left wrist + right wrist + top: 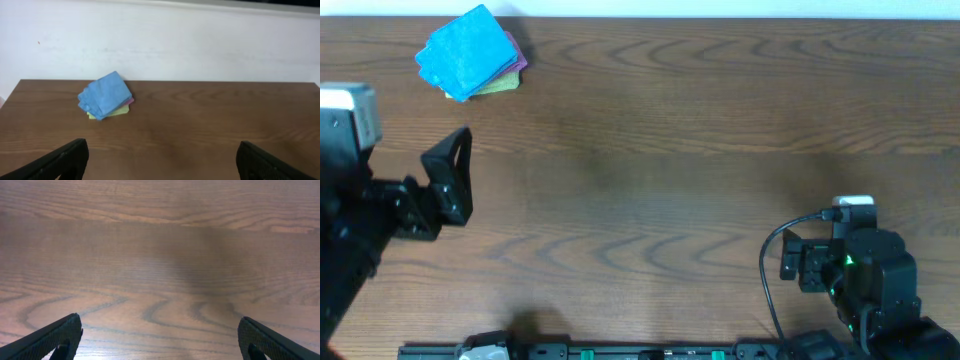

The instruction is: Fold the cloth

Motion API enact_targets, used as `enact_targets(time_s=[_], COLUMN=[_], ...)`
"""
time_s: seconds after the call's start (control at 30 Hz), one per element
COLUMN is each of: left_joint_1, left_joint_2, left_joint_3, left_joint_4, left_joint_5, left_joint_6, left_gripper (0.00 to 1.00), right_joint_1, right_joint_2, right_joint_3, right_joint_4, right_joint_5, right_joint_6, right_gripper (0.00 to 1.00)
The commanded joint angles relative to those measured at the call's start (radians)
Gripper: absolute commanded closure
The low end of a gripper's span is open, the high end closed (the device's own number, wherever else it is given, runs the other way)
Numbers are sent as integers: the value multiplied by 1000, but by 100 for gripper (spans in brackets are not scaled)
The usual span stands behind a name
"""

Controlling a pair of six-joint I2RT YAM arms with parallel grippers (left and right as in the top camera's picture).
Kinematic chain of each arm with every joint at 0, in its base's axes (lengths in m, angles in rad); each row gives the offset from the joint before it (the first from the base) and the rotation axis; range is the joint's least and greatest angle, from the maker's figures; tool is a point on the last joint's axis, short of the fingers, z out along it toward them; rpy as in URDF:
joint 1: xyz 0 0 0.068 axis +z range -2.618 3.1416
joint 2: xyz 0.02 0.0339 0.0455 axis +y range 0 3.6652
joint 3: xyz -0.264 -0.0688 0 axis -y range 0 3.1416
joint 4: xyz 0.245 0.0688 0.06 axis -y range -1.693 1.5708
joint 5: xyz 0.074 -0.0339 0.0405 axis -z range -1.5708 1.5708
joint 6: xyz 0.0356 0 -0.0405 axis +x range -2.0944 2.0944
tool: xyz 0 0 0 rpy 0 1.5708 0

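The sky-blue cloth (468, 50) lies folded on top of a small pile at the table's far left corner. It also shows in the left wrist view (104, 94), well ahead of the fingers. My left gripper (455, 178) is open and empty, a short way in front of the pile (160, 160). My right gripper (798, 262) is open and empty at the near right, over bare wood (159, 339).
Under the blue cloth lie a purple cloth (520, 62) and a light-green cloth (498, 86). The wooden table (670, 150) ends at a white wall (200, 45) just behind the pile. A black rail (620, 352) runs along the near edge.
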State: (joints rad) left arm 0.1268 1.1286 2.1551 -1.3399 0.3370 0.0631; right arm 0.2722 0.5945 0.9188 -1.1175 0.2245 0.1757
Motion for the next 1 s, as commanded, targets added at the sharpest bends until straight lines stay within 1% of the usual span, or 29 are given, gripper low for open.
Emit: enact_targets(time_s=[0.0, 0.17, 0.23, 0.4, 0.6, 0.77, 0.97], left_joint_1=[-6, -6, -6, -6, -6, -6, -6], left_joint_2=[-24, -39, -39, -39, -39, -39, -86], left_joint_3=[6, 6, 6, 6, 6, 6, 6], left_joint_4=[-3, -11, -46, -145, -203, -280, -268], left_joint_5=[3, -6, -34, -34, -35, -94, -152], left_joint_6=[-11, -11, -11, -11, -10, -7, -2], left_gripper=[4, 4, 5, 4, 4, 5, 5], right_joint_1=[3, 3, 3, 3, 3, 3, 3], right_joint_2=[-4, -4, -4, -4, -4, -4, -4], right_joint_3=[-6, -6, -6, -6, -6, -6, -6], right_joint_4=[0, -1, 0, 0, 0, 0, 0], right_joint_5=[8, 8, 8, 8, 8, 8, 8], right_joint_6=[14, 14, 14, 14, 14, 14, 14], right_gripper=[1, 1, 1, 1, 1, 1, 1])
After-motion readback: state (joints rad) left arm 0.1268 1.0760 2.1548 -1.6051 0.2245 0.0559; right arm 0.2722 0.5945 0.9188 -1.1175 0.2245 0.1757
